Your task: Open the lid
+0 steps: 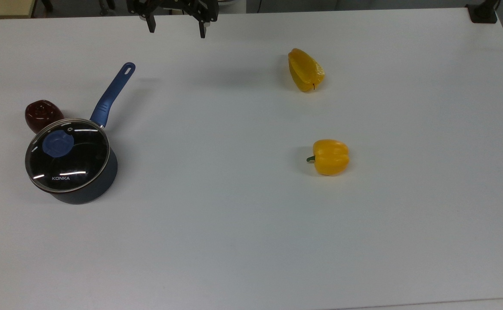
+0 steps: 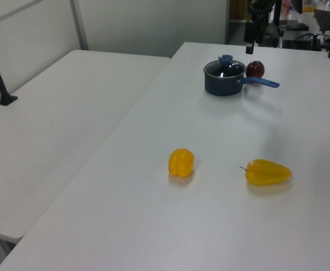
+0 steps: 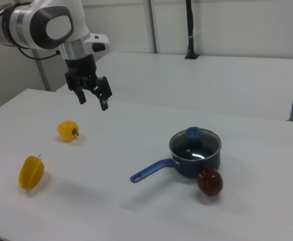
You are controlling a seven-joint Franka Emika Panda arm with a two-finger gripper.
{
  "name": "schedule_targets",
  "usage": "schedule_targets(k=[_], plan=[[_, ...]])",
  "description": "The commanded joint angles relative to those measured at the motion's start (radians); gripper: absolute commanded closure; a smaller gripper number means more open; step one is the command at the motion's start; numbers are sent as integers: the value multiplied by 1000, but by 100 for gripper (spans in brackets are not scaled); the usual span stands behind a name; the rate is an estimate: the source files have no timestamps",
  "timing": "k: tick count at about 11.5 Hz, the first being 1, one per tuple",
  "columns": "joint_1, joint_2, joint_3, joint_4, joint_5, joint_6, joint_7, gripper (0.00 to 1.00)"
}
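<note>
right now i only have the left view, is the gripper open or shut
Observer: Open. The right view shows the gripper spread wide with nothing in it.
Operator: is it over the lid
Observer: No. In the top view the lid sits closed on the saucepan at the top view's left, while the gripper hangs at the top view's upper edge, well to the right of it.

The lid [image 1: 67,154] sits on the saucepan [image 1: 88,188] at the top view's left; two peppers [image 1: 330,156] well right.
</note>
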Motion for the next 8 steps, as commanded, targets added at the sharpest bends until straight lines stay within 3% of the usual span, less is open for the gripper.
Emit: schedule_targets(k=[1,5,8], plan=[[3,-8,-6,3,15,-11,-17,0],[0,-6,-7,3,14,1,-17,0],[-67,38,-9,24,12,72,-6,0]])
